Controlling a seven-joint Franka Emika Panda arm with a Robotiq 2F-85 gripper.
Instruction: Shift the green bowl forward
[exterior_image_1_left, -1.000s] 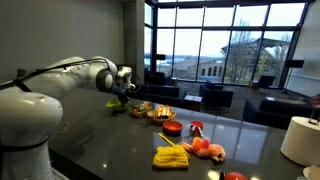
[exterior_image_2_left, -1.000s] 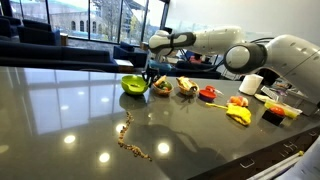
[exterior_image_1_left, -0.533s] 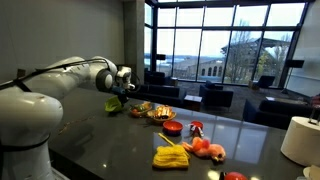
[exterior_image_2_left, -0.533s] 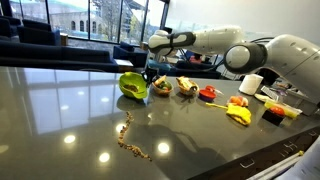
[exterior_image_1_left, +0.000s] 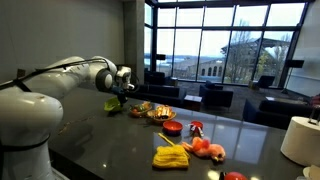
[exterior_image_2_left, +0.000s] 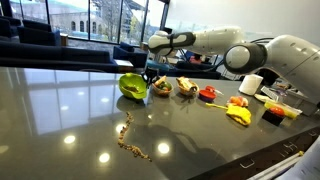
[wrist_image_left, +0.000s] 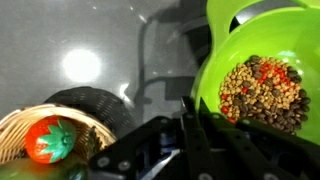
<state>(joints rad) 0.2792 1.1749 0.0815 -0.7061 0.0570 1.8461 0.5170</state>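
The green bowl (exterior_image_2_left: 132, 85) sits tilted at the far end of the dark table, its rim raised on the gripper side. In an exterior view it shows as a small lime shape (exterior_image_1_left: 113, 104) under the arm's hand. My gripper (exterior_image_2_left: 150, 72) (exterior_image_1_left: 122, 92) is shut on the bowl's rim. In the wrist view the fingers (wrist_image_left: 195, 125) pinch the wall of the green bowl (wrist_image_left: 232, 40), which holds brown and red pellets (wrist_image_left: 262, 90).
A small basket with a red fruit (wrist_image_left: 50, 140) stands beside the bowl. A plate of mixed food (exterior_image_1_left: 160, 113), a red bowl (exterior_image_1_left: 172, 127) (exterior_image_2_left: 208, 93) and a yellow item (exterior_image_1_left: 170, 157) lie along the table. A trail of spilled bits (exterior_image_2_left: 130, 140) lies in front.
The green bowl has tipped up on the gripper's side since a second ago. It has held still over the last half second.
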